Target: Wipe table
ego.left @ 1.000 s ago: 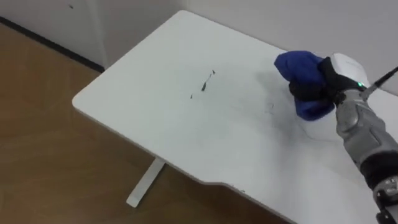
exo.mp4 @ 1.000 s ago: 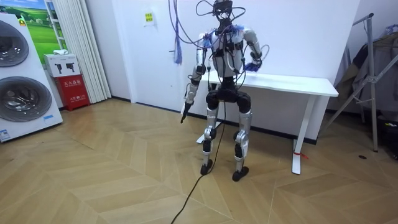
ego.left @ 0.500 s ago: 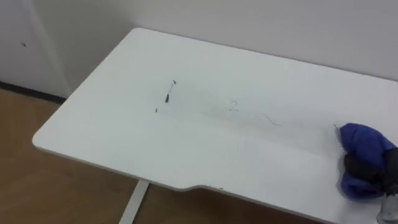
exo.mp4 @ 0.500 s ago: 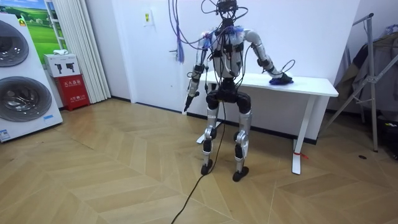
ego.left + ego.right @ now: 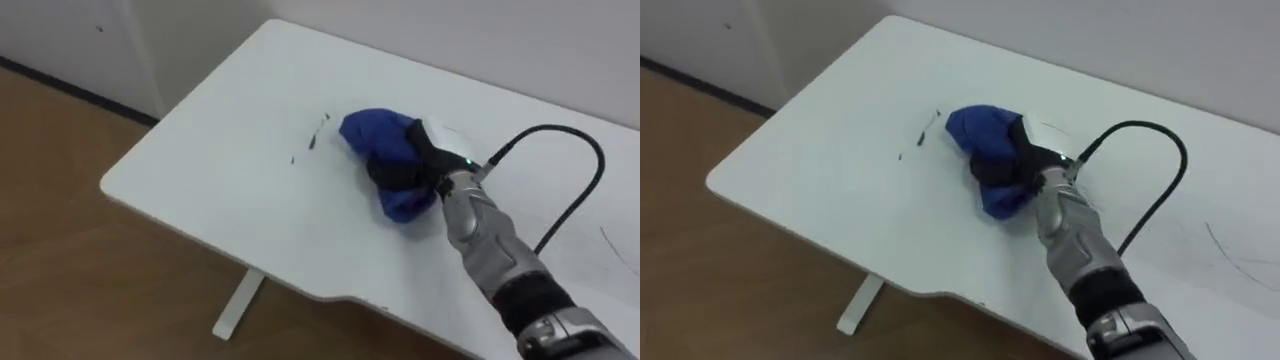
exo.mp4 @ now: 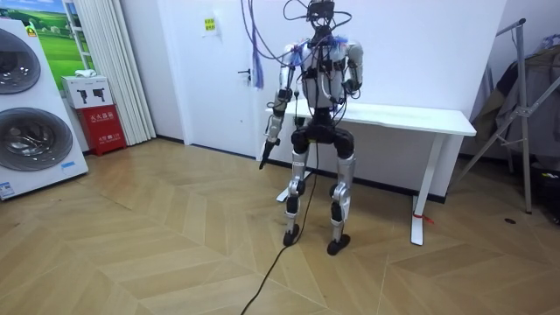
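A blue cloth (image 5: pixel 383 150) (image 5: pixel 978 140) lies bunched on the white table (image 5: pixel 220 175) (image 5: pixel 820 170) (image 6: pixel 437 119), left of its middle. My right hand (image 5: pixel 402 168) (image 5: pixel 1008 162) rests on top of it, dark fingers curled into the fabric. Short dark marks (image 5: pixel 312 140) (image 5: pixel 921 135) stain the tabletop just left of the cloth, close to its edge. Faint pen lines (image 5: pixel 620 250) (image 5: pixel 1230 250) show on the far right of the surface. In the room view I stand against the table's long side, and my left hand (image 6: pixel 263 157) hangs by my hip.
The table's left end and front edge (image 5: pixel 170 215) drop to wooden floor (image 5: pixel 70 260), with a white table leg (image 5: pixel 236 304) below. Washing machines (image 6: pixel 26 114) and a red box (image 6: pixel 106 128) stand at the room view's left, a metal rack (image 6: pixel 525 105) at its right.
My right hand has swept the cloth from farther right on the table leftward, up to the dark marks. The head view has turned along with it. My left arm still hangs.
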